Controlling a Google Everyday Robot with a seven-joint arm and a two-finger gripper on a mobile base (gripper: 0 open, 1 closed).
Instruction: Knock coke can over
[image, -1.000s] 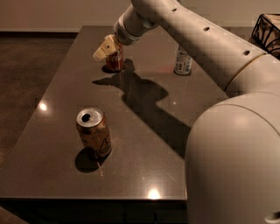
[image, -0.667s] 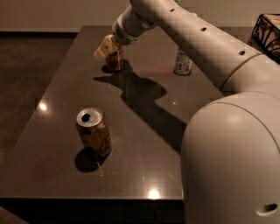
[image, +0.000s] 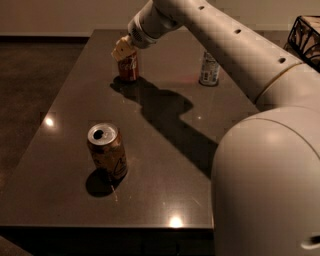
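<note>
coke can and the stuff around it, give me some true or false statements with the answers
1. The coke can stands on the table. True.
2. The gripper is down by the gold can. False: it is at the coke can's top, at the table's far end.
3. The gold can lies on its side. False: it stands upright, near the front edge.
4. A pale can stands to the right of the coke can in the view. True.

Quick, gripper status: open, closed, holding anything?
Gripper: right at the top of the upright coke can; open or closed cannot be told, and no hold on the can is evident.
</note>
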